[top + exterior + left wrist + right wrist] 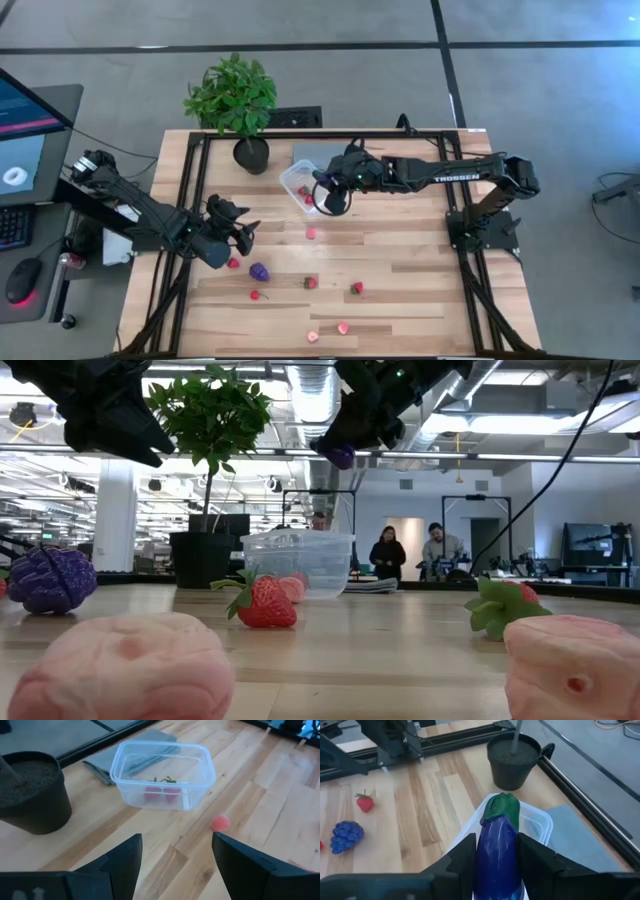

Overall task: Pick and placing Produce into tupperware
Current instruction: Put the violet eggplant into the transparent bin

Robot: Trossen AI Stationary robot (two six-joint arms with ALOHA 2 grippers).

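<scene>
A purple eggplant [497, 852] with a green cap is clamped between the fingers of the right gripper [333, 196], which is held above the clear tupperware [299, 180]; two red strawberries [162, 793] are seen inside the box; the tupperware is set near the potted plant [236, 103], partly over a grey cloth [134, 756]. The left gripper [243, 232] is raised over the left side of the table [400, 260], fingers apart and empty; other produce (strawberries, purple grapes [259, 271], pink pieces) is scattered in front of it.
</scene>
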